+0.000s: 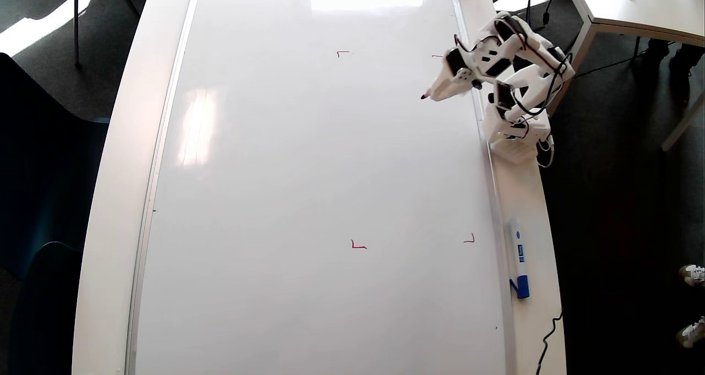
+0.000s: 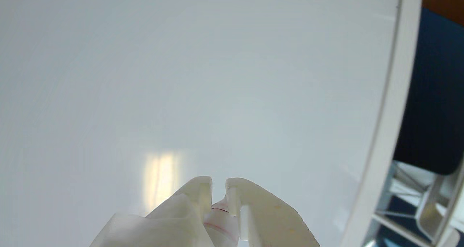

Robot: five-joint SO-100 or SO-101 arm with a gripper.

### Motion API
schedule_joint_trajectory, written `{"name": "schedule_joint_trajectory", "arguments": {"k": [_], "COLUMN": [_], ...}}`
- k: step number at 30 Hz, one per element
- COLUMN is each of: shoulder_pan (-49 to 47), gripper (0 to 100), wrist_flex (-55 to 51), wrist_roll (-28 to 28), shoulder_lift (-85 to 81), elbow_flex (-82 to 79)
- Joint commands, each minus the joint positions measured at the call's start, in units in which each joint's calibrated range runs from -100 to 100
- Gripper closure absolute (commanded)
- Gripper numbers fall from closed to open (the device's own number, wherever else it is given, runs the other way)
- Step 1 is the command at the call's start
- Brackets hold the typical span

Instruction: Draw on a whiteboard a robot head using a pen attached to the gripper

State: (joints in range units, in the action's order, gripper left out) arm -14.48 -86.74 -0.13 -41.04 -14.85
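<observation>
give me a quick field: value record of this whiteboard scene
surface: whiteboard lying flat on a white table
marks: four small red corner marks; no robot head drawn yet
gripper: gripper near the board's right edge in the overhead view, shut on the pen
pen: pen with its red tip pointing left over the board; contact unclear
spare: blue-capped marker on the table, right of the frame
</observation>
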Motion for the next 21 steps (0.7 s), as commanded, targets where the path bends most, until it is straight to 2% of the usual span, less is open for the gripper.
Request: {"name": "schedule_joint_trajectory", "arguments": {"k": [1,13,21], "shoulder_pan": [0.2,-0.5,-9.0], "gripper": [100,100,99], "wrist_flex": [-8.6,-10.8,-10.7], "wrist_roll": [-0.4,-7.5,-10.6], "shoulder_lift": [6.0,19.8,27.9], "elbow_flex": [2.5,2.5,2.6]}}
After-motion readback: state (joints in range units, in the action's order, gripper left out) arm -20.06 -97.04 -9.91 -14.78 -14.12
